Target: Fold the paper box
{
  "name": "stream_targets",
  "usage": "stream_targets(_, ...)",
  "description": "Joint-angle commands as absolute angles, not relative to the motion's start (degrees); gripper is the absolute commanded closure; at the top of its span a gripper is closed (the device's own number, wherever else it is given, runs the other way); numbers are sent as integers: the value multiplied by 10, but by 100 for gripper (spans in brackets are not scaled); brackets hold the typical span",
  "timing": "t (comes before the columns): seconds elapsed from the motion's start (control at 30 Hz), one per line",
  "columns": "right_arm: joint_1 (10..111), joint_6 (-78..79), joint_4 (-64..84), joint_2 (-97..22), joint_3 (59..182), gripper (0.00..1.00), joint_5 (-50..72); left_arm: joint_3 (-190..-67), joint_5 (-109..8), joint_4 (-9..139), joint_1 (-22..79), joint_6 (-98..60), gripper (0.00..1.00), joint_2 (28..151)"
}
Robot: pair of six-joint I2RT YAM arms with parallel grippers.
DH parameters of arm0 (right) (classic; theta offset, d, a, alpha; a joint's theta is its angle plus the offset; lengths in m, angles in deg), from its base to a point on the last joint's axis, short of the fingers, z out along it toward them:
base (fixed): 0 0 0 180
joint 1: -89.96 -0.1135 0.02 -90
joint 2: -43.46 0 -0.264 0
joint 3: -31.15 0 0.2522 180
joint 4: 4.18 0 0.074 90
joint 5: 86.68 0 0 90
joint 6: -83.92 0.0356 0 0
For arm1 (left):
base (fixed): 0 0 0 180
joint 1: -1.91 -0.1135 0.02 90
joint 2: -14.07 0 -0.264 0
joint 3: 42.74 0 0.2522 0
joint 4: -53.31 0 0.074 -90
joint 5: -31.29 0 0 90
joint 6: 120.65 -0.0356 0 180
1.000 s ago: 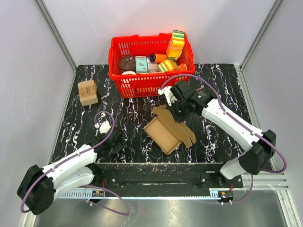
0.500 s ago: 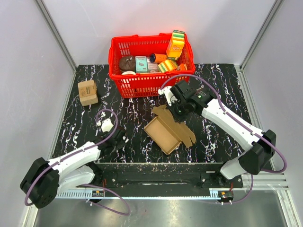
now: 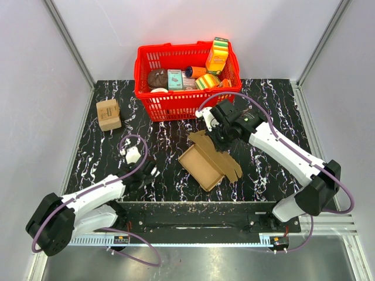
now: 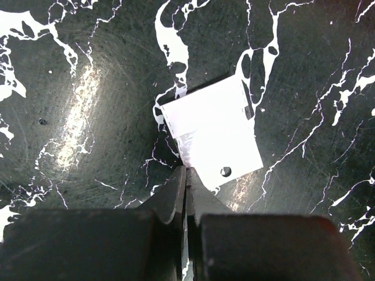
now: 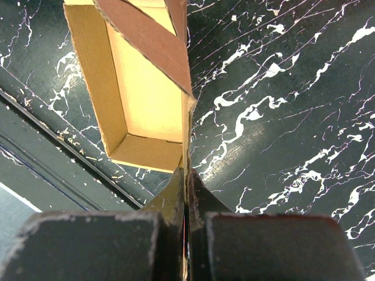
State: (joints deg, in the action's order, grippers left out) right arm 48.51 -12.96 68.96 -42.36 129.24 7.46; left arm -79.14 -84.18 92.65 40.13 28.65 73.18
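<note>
I see the paper box point(image 3: 205, 167) at the middle of the desk point(image 3: 281, 93), near the front edge and apart from the red basket point(image 3: 176, 105) behind it. It is brown cardboard: 1 open tray with notched flaps splayed. The right gripper point(image 5: 185, 175) pinches its upright wall edge. The left gripper point(image 4: 186, 175) is closed, its tips meeting a white card point(image 4: 214, 134). Bare desk separates it from the box.
</note>
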Motion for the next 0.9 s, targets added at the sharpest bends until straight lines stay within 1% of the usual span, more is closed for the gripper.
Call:
stream_targets(0.0, 489, -134, 672, -426, 1297, 100, 84, -798, -861, 946, 402, 269, 100, 718)
stream_targets(0.17, 489, -135, 672, -424, 1295, 100, 77, -814, -860, 987, 403, 247, 100, 659)
stream_targets(0.3, 489, -132, 672, -422, 1294, 100, 74, -829, -833, 1008, 403, 226, 100, 599)
stream_targets(0.53, 489, -129, 672, -426, 1294, 100, 67, -860, -767, 1034, 404, 186, 100, 579)
stream_targets(0.57, 489, -128, 672, -425, 1294, 100, 67, -859, -765, 1033, 404, 191, 93, 579)
stream_targets(0.6, 489, -128, 673, -425, 1295, 100, 69, -857, -767, 1033, 404, 196, 50, 578)
stream_targets(0.63, 490, -127, 673, -424, 1295, 100, 70, -852, -773, 1033, 405, 202, 33, 581)
stream_targets(0.67, 490, -127, 672, -425, 1294, 100, 70, -852, -779, 1034, 404, 205, 20, 585)
stream_targets(0.7, 489, -127, 672, -424, 1294, 100, 71, -860, -798, 1044, 404, 208, 12, 600)
stream_targets(0.73, 489, -128, 673, -424, 1294, 100, 71, -867, -807, 1050, 404, 216, 1, 612)
stream_targets(0.87, 489, -128, 672, -423, 1295, 100, 71, -901, -824, 1051, 404, 224, 1, 699)
